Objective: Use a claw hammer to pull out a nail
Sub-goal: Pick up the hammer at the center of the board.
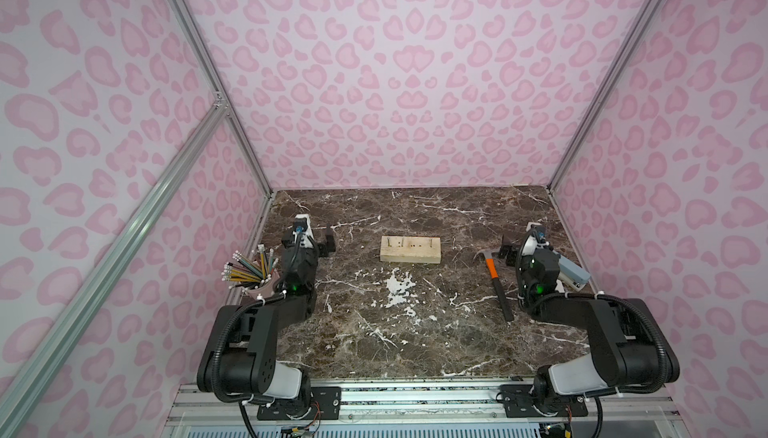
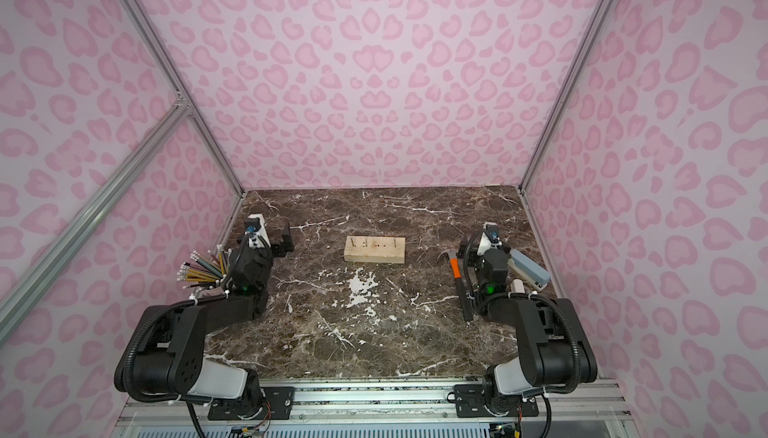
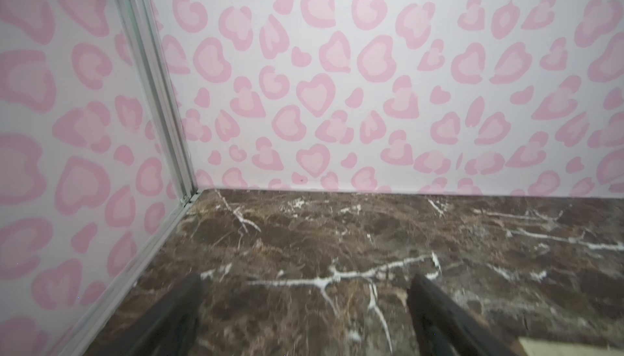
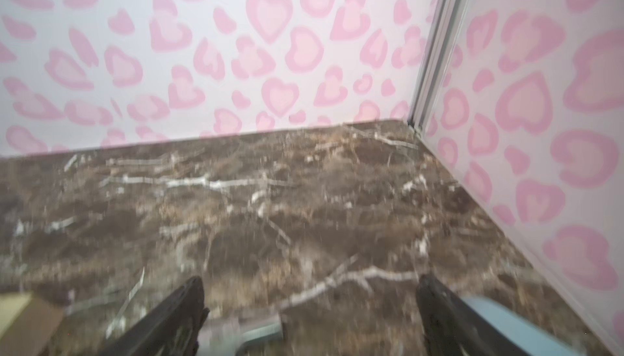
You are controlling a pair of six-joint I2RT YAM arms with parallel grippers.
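1. Clock face laid over the top views: 12 at the far wall, 6 at the arm bases.
2. In both top views: claw hammer (image 1: pixel 491 268) (image 2: pixel 456 269) flat on the marble table (image 1: pixel 395 332), at about 3 o'clock. Silver head toward 11, orange collar next, black shaft trailing toward 5. Held by neither arm.
3. Shaft (image 1: pixel 503 307) apart from the right arm's outline in a top view; shaft (image 2: pixel 463 303) hard against that outline in a top view.
4. Right gripper (image 1: pixel 508 247) (image 2: pixel 465 244) just beside the hammer head, on its 3 o'clock side, fingers spread wide, nothing between.
5. From the right wrist: right gripper (image 4: pixel 310 280), two dark fingers (image 4: pixel 182 307) far apart over bare marble. Hammer not made out for certain there; only a blurred grey shape low between them.
6. Left gripper (image 1: pixel 328 242) (image 2: pixel 286 240) at 9 o'clock, fingers likewise spread and empty. Plainest from the left wrist: left gripper (image 3: pixel 307 278) over bare marble.
7. Wood block (image 1: pixel 410 250) (image 2: pixel 375 250) just past centre toward 12, nails (image 1: pixel 432 243) standing in a row near its far edge, visible in the top views only. In the wrist views, merely a pale corner of the wood block (image 3: pixel 574 347) (image 4: pixel 13 305).
8. Pencil cup (image 1: pixel 262 288) at 9 o'clock, against the left arm; in neither wrist view.
9. Blue-grey stapler (image 1: pixel 575 269) (image 2: pixel 530 269) at 3 o'clock, beyond the right arm. From the right wrist, only the blurred edge of the blue-grey stapler (image 4: pixel 499 324) beside a finger.
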